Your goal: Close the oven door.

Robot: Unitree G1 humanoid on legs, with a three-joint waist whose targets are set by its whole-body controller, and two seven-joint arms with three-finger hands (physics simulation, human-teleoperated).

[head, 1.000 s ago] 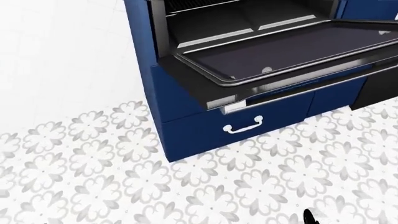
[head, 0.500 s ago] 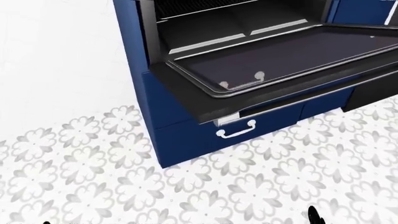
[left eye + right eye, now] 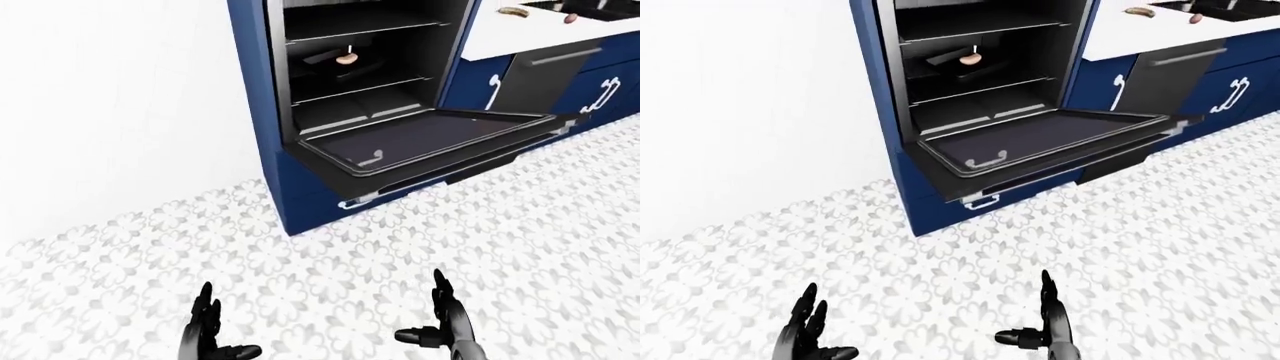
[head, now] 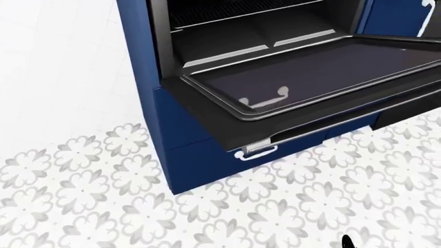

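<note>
The oven door [image 3: 430, 142] hangs open, lying flat and level out of the blue oven cabinet [image 3: 258, 90], with its dark glass face up. Its bar handle [image 4: 331, 126] runs along the outer edge. Behind it the black oven cavity [image 3: 360, 75] shows its racks, with a small pan [image 3: 345, 58] on one. Both hands are low in the eye views, over the floor and well short of the door. My left hand [image 3: 225, 328] has its fingers spread and holds nothing. My right hand [image 3: 422, 313] is open too, with only a fingertip [image 4: 348, 241] showing in the head view.
A blue drawer with a white handle [image 4: 258, 152] sits under the open door. To the right are blue cabinets [image 3: 600, 82], a grey appliance front [image 3: 540, 75] and a white counter [image 3: 530, 37]. A white wall [image 3: 120, 112] is at left. Patterned floor tiles [image 3: 350, 255] lie between me and the oven.
The head view has shifted: the oven now sits further left and larger, so the camera has moved closer. The door still lies flat open.
</note>
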